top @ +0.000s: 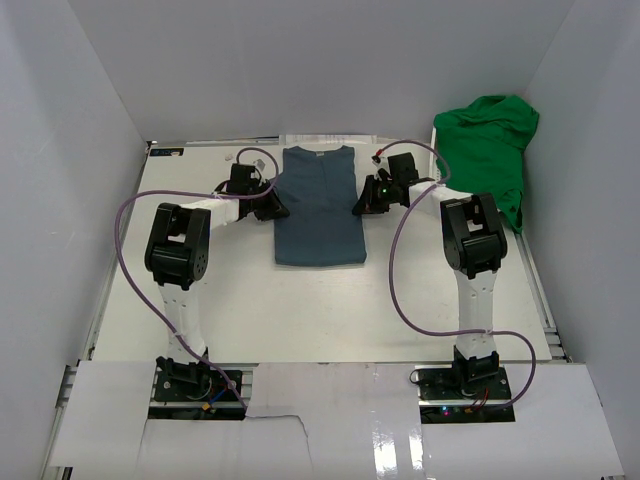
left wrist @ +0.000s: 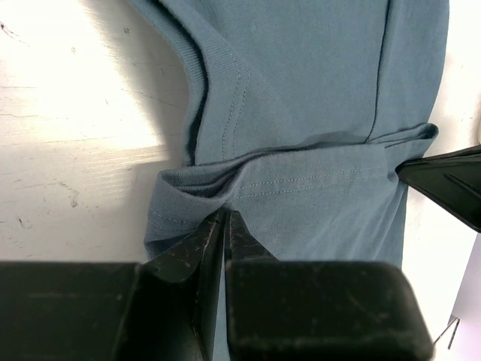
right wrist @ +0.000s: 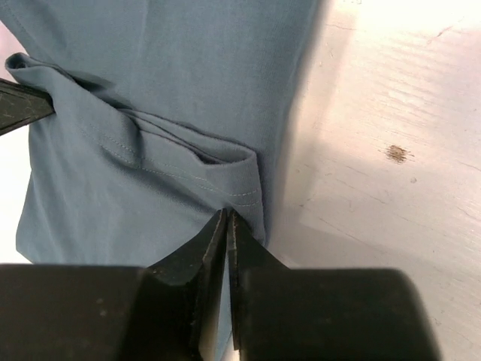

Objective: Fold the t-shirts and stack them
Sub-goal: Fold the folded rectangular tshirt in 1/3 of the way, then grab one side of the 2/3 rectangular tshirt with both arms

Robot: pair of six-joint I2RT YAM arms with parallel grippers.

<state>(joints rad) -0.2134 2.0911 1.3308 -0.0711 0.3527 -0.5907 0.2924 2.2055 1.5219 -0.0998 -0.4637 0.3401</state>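
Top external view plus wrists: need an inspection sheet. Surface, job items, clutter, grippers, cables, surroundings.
Surface: white table, scuffed, with a small brown mark near the right arm.
Job's things: slate-blue t-shirt lies flat at centre back, sides folded in. Green t-shirt sits crumpled in the far right corner, not folded.
Clutter: small black item in the far left corner, pale sheet along the back edge.
Grippers: left gripper at the blue shirt's left edge, jaws shut on a fold of cloth. Right gripper at its right edge, jaws shut on the hem.
Cables: purple cables loop off both arms over the table.
Surroundings: plain white walls on three sides.
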